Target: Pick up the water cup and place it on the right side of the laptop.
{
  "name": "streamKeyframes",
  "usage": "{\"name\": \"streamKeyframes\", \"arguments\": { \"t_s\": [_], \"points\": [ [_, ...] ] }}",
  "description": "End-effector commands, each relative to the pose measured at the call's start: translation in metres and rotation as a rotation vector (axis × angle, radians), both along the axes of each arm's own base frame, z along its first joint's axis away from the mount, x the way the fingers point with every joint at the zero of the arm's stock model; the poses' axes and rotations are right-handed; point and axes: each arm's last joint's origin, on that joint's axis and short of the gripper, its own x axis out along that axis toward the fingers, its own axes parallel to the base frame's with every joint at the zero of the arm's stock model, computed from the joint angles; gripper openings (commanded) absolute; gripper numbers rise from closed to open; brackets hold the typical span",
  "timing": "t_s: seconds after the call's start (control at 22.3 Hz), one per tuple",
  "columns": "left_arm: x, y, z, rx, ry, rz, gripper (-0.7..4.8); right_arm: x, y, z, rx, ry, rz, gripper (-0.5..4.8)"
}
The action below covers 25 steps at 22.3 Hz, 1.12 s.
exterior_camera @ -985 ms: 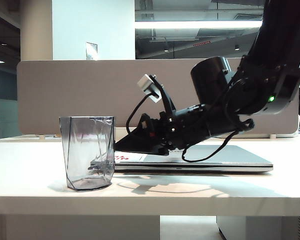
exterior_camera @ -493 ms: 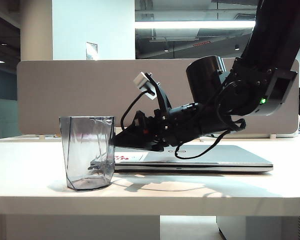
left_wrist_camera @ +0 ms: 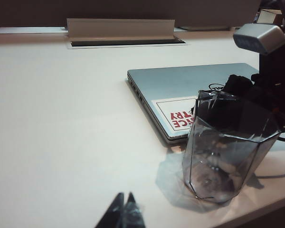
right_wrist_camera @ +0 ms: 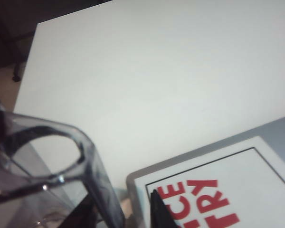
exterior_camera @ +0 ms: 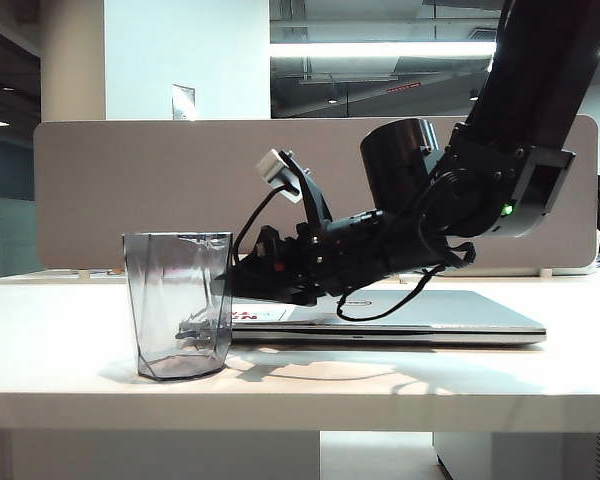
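Water cup (exterior_camera: 179, 305) upright, lower left of exterior view, just left of laptop (exterior_camera: 400, 318). Right gripper (exterior_camera: 228, 288) nearer, jaws spread, empty, tips at cup's right wall, cup standing leftward. Left gripper (left_wrist_camera: 124, 212) remote; closed, empty.

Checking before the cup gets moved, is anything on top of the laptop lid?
A white sticker with red print lies on the laptop. The open right gripper reaches over it toward the water cup, hiding part of the lid.
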Motion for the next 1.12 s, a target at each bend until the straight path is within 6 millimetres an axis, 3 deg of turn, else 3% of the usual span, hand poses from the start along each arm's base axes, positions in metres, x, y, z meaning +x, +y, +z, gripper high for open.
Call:
{"name": "streamKeyframes", "arguments": {
  "t_s": [0.04,0.22,0.31,0.36,0.54,0.63,0.9,1.12],
  "points": [
    [-0.0003,-0.0002,0.0006,0.001,0.003,-0.005,-0.04,-0.0011,0.0047,0.0054,0.018,-0.023,0.019,1.57],
    [-0.0003,-0.0002,0.0006,0.001,0.003,-0.005,-0.04,-0.0045,0.0098,0.0055,0.018,-0.023,0.034,1.52],
    [-0.0003,-0.0002,0.0006,0.001,0.003,-0.005,-0.04,-0.0053,0.0110,0.0055,0.018,-0.023,0.038,1.27],
    [-0.0003,-0.0002,0.0006,0.001,0.003,-0.005,-0.04,-0.0064,0.0125,0.0055,0.018,-0.024,0.041,0.86],
    [-0.0003,-0.0002,0.0006,0.001,0.003,-0.005,-0.04,-0.0062,0.0124,0.0054,0.016,-0.024,0.036,0.70],
    [-0.0003,-0.0002,0.0006,0.000,0.004,-0.005,-0.04,-0.0061,0.0124,0.0053,0.014,-0.024,0.031,0.36],
    [-0.0003,-0.0002,0.0006,0.000,0.004,-0.006,-0.04,-0.0060,0.0123,0.0054,0.014,-0.025,0.027,-0.01],
    [-0.0003,-0.0003,0.0006,0.000,0.003,-0.008,-0.04,-0.0060,0.0122,0.0075,0.017,-0.030,0.027,-0.01]
  ]
}}
